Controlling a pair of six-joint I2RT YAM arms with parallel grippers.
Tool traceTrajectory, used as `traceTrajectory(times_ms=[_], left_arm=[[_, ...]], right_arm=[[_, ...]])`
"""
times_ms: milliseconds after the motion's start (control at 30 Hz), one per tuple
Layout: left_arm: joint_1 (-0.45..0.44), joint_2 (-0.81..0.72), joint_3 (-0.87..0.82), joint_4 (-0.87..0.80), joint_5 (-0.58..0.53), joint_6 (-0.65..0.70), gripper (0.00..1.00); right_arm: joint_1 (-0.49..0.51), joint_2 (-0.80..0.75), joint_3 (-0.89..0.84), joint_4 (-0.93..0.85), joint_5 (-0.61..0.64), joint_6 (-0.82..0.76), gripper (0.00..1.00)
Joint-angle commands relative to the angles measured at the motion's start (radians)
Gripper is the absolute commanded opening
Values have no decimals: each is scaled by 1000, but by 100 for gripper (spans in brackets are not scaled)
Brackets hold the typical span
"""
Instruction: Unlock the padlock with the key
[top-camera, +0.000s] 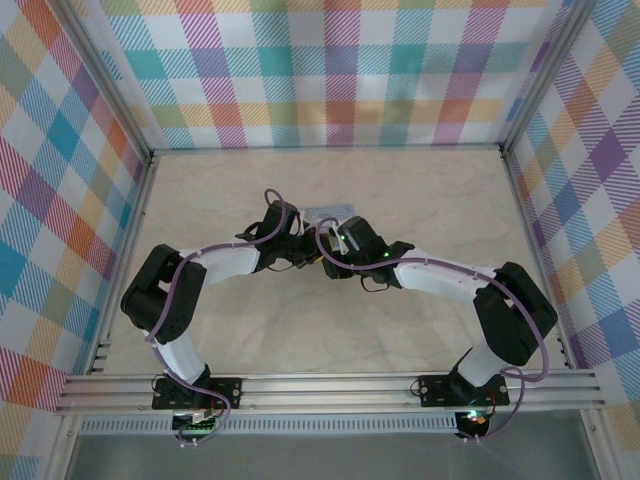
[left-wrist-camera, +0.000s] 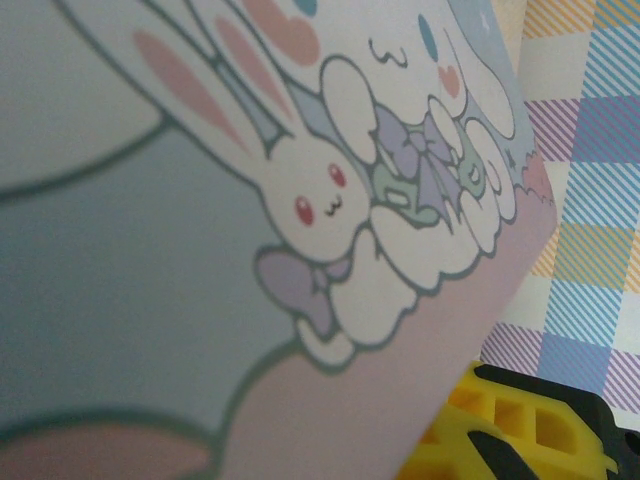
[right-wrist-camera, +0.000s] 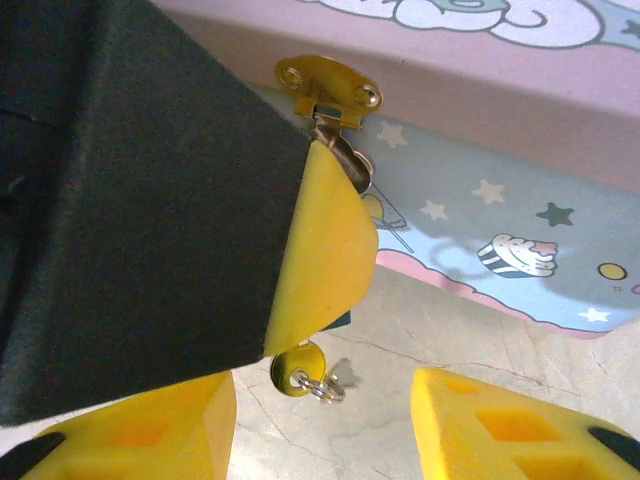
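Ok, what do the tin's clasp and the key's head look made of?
Clasp: gold-toned metal, likely brass-plated; it glints and has two rivets. Key head: glossy yellow, possibly plastic or painted metal; a silver wire ring is attached to it.

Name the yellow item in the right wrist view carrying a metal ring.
The key, hanging low at centre; the gold hasp plate above is riveted to the tin, ringless.

The right pincer (right-wrist-camera: 320, 425) gapes over the worktop (right-wrist-camera: 470, 330); at its eleven o'clock the key (right-wrist-camera: 297, 365) pokes from under a yellow-edged pad (right-wrist-camera: 320, 250).
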Motion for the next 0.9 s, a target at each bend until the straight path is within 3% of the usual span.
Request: traceTrajectory(times_ms=[0,867], left_arm=[[-7,-36,41,5,32,13,4],[-7,-36,52,-3,40,10,4]], right_arm=[[6,11,36,23,12,-28,49],[6,68,75,24,24,-53,37]])
